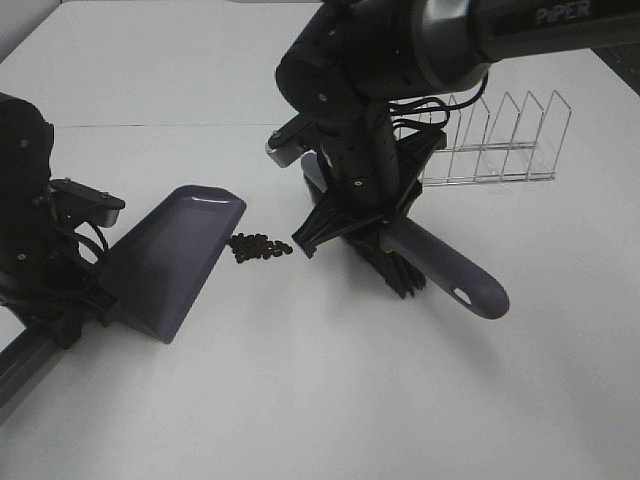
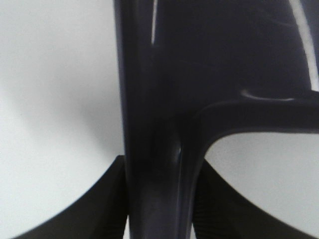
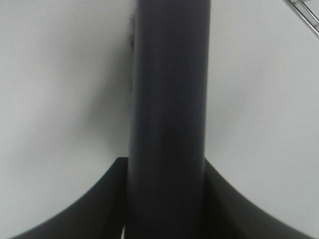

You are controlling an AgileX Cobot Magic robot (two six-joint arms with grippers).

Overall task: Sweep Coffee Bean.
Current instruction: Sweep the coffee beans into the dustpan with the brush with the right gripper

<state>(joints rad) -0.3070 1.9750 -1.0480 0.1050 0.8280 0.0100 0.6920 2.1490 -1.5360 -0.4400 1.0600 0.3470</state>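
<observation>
Purple dustpan (image 1: 175, 255) sits pinched in your left fingers (image 2: 84, 214), brush (image 1: 470, 285) in your right fingers (image 3: 84, 209). Sweep hard and the coffee beans (image 1: 260, 247) at its three o'clock scatter.

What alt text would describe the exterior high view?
A small pile of coffee beans lies on the white table between a purple-grey dustpan, held at left, and a matching brush, held at right. A wire rack stands behind the brush.

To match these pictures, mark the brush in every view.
Exterior high: brush right of centre, handle pointing to the near right.
Left wrist: not in it; only the dustpan shows.
Right wrist: its handle runs through the centre.
Shared landmark: the wire rack, in exterior high and right wrist.
</observation>
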